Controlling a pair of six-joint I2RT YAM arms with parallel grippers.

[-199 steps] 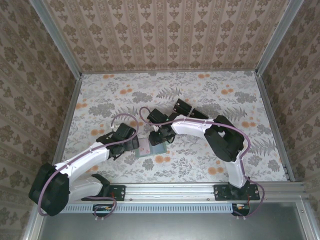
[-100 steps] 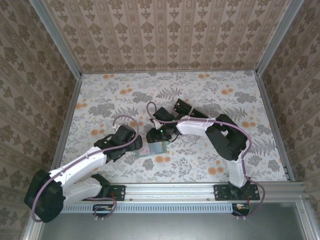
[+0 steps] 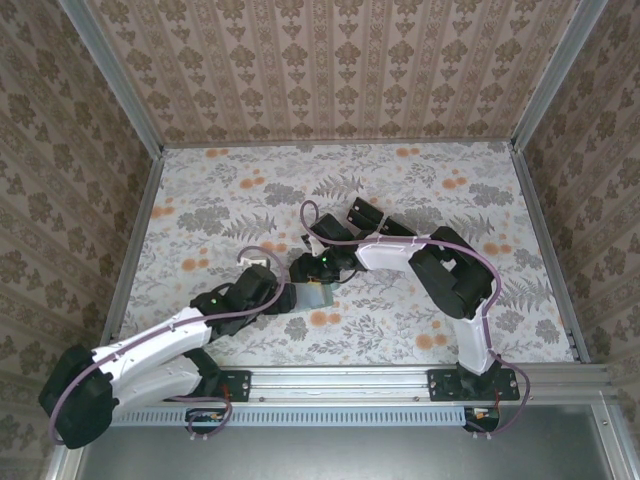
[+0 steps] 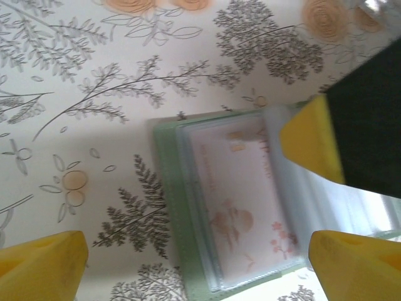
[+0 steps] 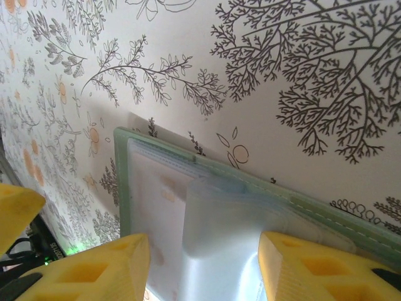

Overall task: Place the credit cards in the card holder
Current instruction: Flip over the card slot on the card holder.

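Green and flat, the small soft folding card holder lies open on the flowery table. It sits a bit nearer the front edge than the back, about midway between the two side edges. From up high it is just a tiny patch between the two arms.

The left wrist camera shows much more: shiny see-through pockets, and a thin pale pink card tucked inside one. The right wrist camera shows the green rim and cloudy plastic.

The left gripper is spread wide above the holder, with nothing in it. The right gripper is partly spread, with a clear flap between its yellow fingers. I cannot tell if it pinches.
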